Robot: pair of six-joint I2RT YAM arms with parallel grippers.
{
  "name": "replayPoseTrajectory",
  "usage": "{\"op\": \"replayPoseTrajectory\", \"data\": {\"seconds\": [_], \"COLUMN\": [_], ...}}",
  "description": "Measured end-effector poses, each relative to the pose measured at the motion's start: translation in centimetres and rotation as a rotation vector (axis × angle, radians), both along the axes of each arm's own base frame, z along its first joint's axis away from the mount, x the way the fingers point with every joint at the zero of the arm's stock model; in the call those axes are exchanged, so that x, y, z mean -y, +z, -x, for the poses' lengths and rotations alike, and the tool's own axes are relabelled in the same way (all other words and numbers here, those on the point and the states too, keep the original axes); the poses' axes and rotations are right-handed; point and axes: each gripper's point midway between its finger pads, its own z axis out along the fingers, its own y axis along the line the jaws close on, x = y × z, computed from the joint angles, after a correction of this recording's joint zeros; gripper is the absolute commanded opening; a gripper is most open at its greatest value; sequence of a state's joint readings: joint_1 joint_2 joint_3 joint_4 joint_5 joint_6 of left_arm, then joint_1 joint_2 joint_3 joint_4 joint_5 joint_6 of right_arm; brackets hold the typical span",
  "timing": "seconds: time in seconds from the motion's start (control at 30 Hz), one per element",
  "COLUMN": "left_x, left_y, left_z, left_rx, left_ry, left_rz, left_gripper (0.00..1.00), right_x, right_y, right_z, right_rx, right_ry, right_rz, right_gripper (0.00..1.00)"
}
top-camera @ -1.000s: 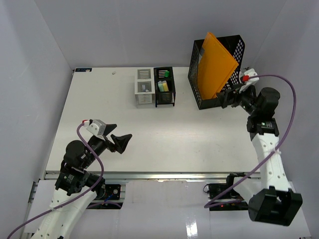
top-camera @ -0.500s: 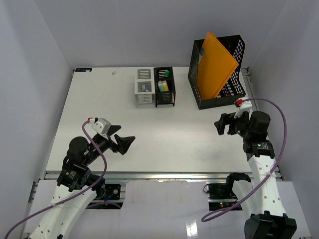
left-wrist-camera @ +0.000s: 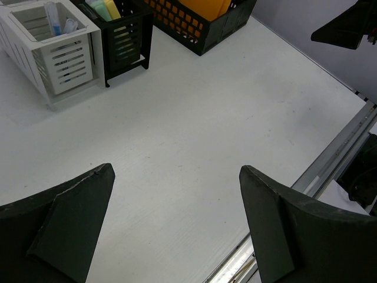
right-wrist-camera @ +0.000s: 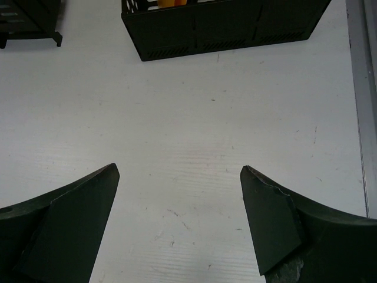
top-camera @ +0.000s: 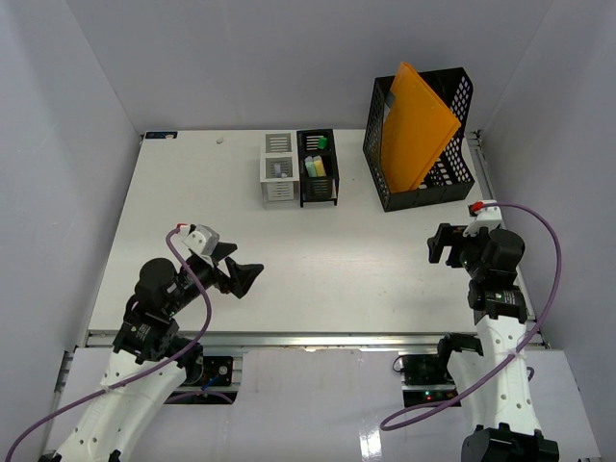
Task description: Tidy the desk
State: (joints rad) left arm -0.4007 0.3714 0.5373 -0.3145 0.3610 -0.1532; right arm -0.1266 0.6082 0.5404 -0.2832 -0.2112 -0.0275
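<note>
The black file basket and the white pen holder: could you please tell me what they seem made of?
The black file basket looks like matte plastic with punched holes, possibly metal. The white pen holder seems smooth slatted plastic.

- We see the desk point(top-camera: 318, 260): a large, flat, white rectangular top lying level beneath the left pincer point(top-camera: 245, 269) and the right pincer point(top-camera: 441, 245).
- It stretches ahead of both pincers and fills the stretch between them.
- Its metal rail point(top-camera: 318, 339) runs along the front edge, behind both pincers.
- Below the right pincer we make out faint scuffs and specks on the white.
</note>
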Motion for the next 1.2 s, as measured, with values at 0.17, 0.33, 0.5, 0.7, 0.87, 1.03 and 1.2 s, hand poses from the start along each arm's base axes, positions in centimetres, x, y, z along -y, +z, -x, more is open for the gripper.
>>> {"op": "replayPoseTrajectory", "data": {"seconds": [0.17,0.33,0.5,0.7,0.87,1.03,1.2], "left_x": [0.0,0.0,0.0,0.0,0.0,0.0,0.0], "left_y": [0.0,0.0,0.0,0.0,0.0,0.0,0.0], "left_z": [0.0,0.0,0.0,0.0,0.0,0.0,0.0], "left_rx": [0.0,0.0,0.0,0.0,0.0,0.0,0.0], "left_ry": [0.0,0.0,0.001,0.001,0.001,0.001,0.001], "left_rz": [0.0,0.0,0.0,0.0,0.0,0.0,0.0], "left_gripper": [0.98,0.98,0.98,0.98,0.98,0.98,0.98], "right_x": [0.5,0.8,0.9,0.9,0.9,0.9,0.9], "right_y": [0.1,0.5,0.7,0.8,0.8,1.1,1.2], "right_z": [0.0,0.1,0.1,0.2,0.2,0.3,0.3], "right_rx": [0.005,0.023,0.029,0.031,0.032,0.045,0.049], "right_ry": [-0.022,-0.031,-0.037,-0.04,-0.041,-0.042,-0.042], "right_rz": [-0.002,0.0,0.001,-0.004,-0.008,-0.006,-0.006], "right_gripper": [0.9,0.9,0.9,0.9,0.9,0.9,0.9]}}
